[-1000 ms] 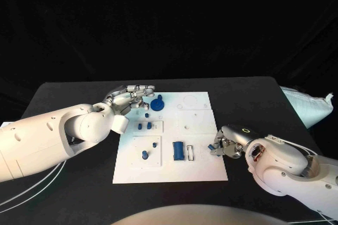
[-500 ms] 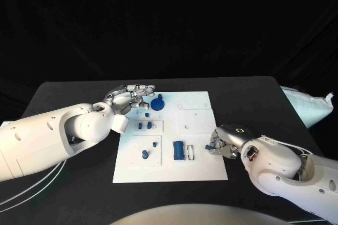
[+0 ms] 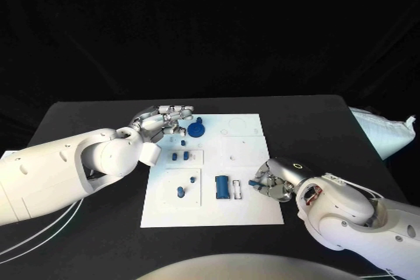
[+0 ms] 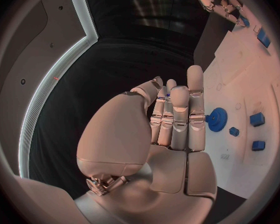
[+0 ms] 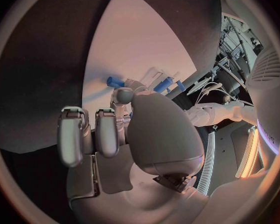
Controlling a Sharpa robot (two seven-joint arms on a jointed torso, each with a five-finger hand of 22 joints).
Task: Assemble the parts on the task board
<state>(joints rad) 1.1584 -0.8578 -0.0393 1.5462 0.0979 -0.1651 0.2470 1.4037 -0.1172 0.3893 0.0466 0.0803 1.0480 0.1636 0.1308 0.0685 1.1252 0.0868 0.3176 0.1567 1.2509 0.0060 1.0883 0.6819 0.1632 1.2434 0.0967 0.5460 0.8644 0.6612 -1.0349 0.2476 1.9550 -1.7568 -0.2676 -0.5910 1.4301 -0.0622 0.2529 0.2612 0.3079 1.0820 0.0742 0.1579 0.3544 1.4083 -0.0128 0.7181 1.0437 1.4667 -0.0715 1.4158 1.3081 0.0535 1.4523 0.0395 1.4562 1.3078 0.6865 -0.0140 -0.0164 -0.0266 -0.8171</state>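
The white task board (image 3: 249, 210) lies mid-table. My right hand (image 3: 275, 184) hangs over its right edge and pinches a small blue part (image 3: 254, 183) between thumb and finger; the right wrist view shows that part (image 5: 114, 81) at the fingertips. Just left of it a blue block (image 3: 223, 187) stands in the board. My left hand (image 3: 162, 121) hovers at the board's far left corner beside the blue gear (image 3: 197, 130). In the left wrist view its fingers (image 4: 179, 115) are straight and pressed together with the thumb against them; a blue speck shows between them. The gear (image 4: 217, 119) is beside the fingers.
Small blue pieces (image 3: 180, 155) stand in the board's left panels, with more (image 3: 180, 192) nearer me. A white bag (image 3: 382, 132) lies at the table's right edge. White cables (image 3: 35, 239) run along the near left of the table.
My right hand has moved left with the small blue part, from beside the board's right edge to over it. The left hand has stayed by the gear.
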